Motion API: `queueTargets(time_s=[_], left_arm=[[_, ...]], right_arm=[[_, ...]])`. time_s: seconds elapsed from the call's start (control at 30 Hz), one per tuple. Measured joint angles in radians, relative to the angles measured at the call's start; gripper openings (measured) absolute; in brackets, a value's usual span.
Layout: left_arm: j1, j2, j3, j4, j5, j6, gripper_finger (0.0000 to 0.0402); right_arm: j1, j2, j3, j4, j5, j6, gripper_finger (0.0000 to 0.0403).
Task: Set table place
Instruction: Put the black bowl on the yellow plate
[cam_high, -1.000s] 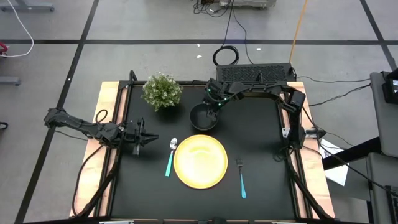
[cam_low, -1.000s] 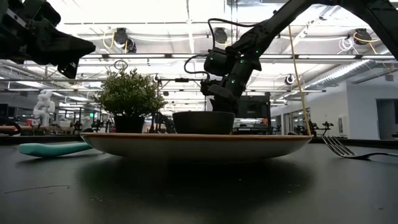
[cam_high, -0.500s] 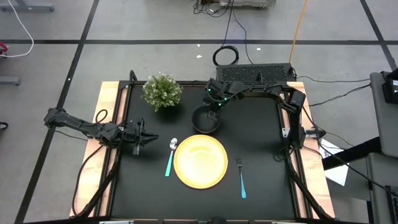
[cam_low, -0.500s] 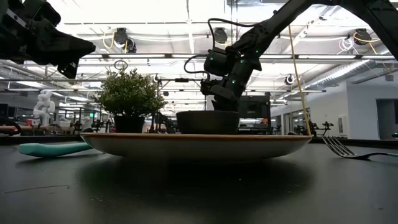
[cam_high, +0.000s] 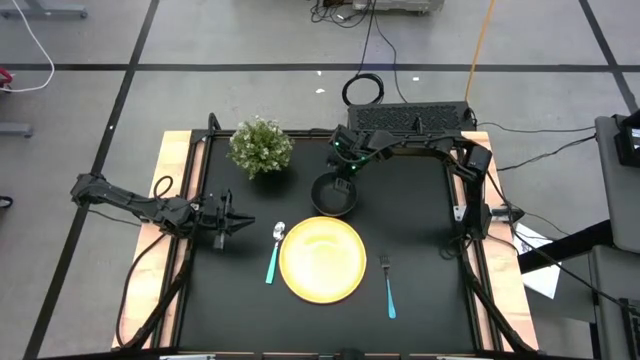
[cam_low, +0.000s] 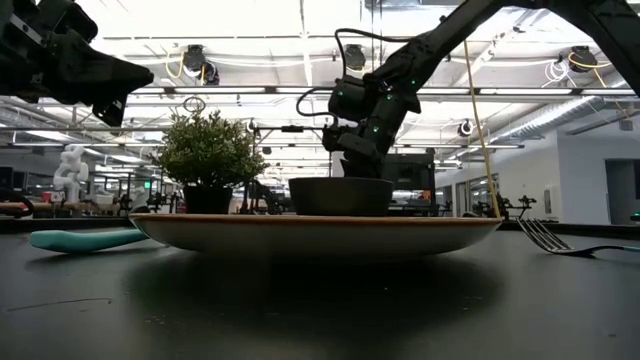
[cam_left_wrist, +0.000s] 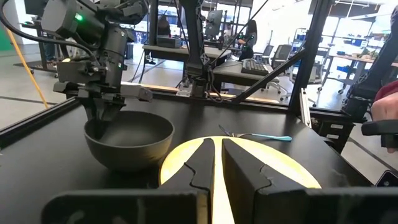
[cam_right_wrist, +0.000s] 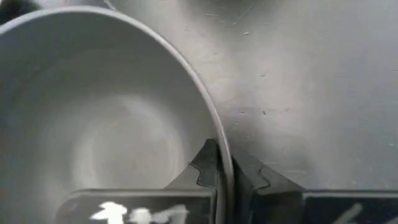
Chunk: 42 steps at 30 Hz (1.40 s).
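The left gripper hangs idle over the worktop, its fingers nearly closed and holding nothing; the spoon lies just ahead of the fingertips and the plate beyond it.

The right gripper is at work. Its fingers are closed on the rim of the bowl, one finger inside the wall and one outside. The bowl sits just behind the plate, near but not on it.

Step in hand, as judged: setting the bowl in place behind the plate.
- The pinch should be kept square on the rim, since a thin wall can pivot between the fingers.
- The bowl should be kept clear of the plate's lip, not moved across it.
- The bowl should be set level on the worktop behind the plate, and the fingers opened only once it rests.

The fork lies beyond the plate's far side from the spoon, well apart from both grippers.

What each view adds:
- High view: the layout is given, with the plant beside the bowl, but the grip itself is hidden.
- Low view: the bowl's base is hidden behind the plate, so it cannot be told whether it is lifted.
- Left wrist view: the right gripper is seen standing over the bowl's rim.
- Right wrist view: only here is the rim seen clamped between the fingers.
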Motion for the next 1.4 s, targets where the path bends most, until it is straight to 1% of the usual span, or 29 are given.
queueTargets(time_s=[0.07, 0.3, 0.5, 0.8, 1.17, 1.4], left_arm=[[0.000, 0.000, 0.000, 0.000, 0.000, 0.000, 0.0031], [0.000, 0.000, 0.000, 0.000, 0.000, 0.000, 0.0031], [0.000, 0.000, 0.000, 0.000, 0.000, 0.000, 0.0031], [0.000, 0.000, 0.000, 0.001, 0.000, 0.000, 0.0031], [0.000, 0.000, 0.000, 0.008, 0.000, -0.001, 0.0031], [0.000, 0.000, 0.000, 0.008, -0.001, -0.005, 0.0031]], right_arm=[[-0.007, 0.000, 0.011, -0.022, -0.026, -0.001, 0.0002], [-0.010, -0.002, 0.070, -0.070, -0.028, -0.020, 0.0001], [-0.010, -0.039, 0.102, -0.092, -0.030, -0.029, 0.0001], [-0.003, -0.114, 0.106, -0.169, -0.032, -0.028, 0.0002], [0.041, -0.200, 0.106, -0.163, -0.039, -0.025, 0.0003], [0.040, -0.204, 0.107, -0.162, -0.068, -0.027, 0.0003]])
